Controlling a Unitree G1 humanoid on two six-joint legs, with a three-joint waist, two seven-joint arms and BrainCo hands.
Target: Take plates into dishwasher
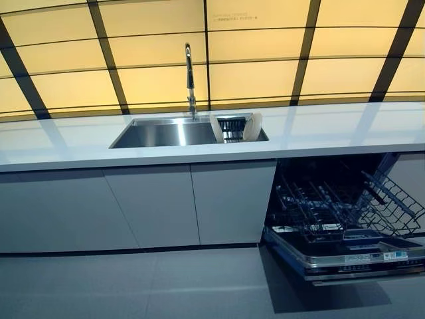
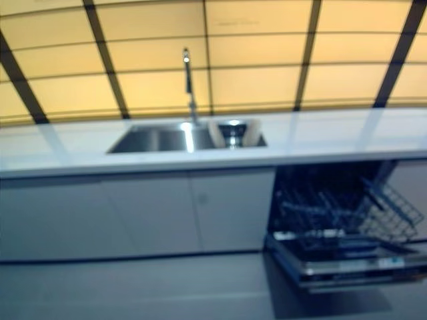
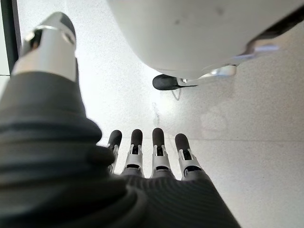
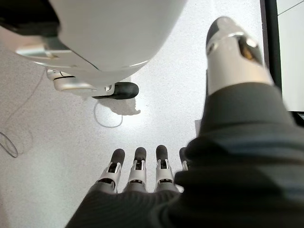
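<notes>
Two pale plates (image 1: 253, 126) (image 1: 216, 127) stand on edge in a dark rack (image 1: 232, 127) at the right end of the steel sink (image 1: 163, 133). The dishwasher (image 1: 345, 219) under the counter at the right is open, its door down and its wire rack (image 1: 335, 212) pulled out with nothing in it. Neither hand shows in the eye views. My left hand (image 3: 152, 161) hangs above the floor with straight fingers, holding nothing. My right hand (image 4: 137, 175) hangs the same way, fingers straight and holding nothing.
A tall tap (image 1: 190, 76) rises behind the sink. The white counter (image 1: 345, 129) runs the full width, with grey cabinet doors (image 1: 153, 206) below. The lowered dishwasher door (image 1: 352, 259) juts over the grey floor (image 1: 166, 286).
</notes>
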